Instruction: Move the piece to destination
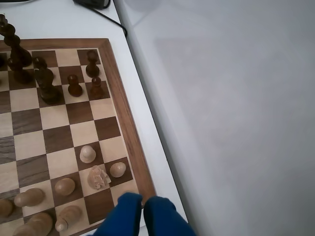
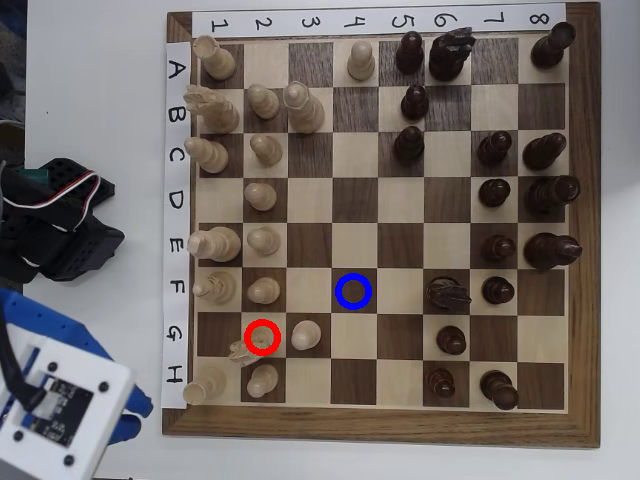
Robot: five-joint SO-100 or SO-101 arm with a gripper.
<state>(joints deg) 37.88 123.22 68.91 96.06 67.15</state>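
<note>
The piece [image 2: 250,343] was left on the red-ringed square, gripper [image 1: 142,201] pinched shut on nothing just off the board [image 2: 380,425]. Neighbouring pawns [image 2: 306,335] could easily be clipped on approach.

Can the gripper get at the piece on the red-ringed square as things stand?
Probably yes. The gripper sits just off the board edge near the piece. Light pawns crowd it on neighbouring squares, so the descent looks tight.
</note>
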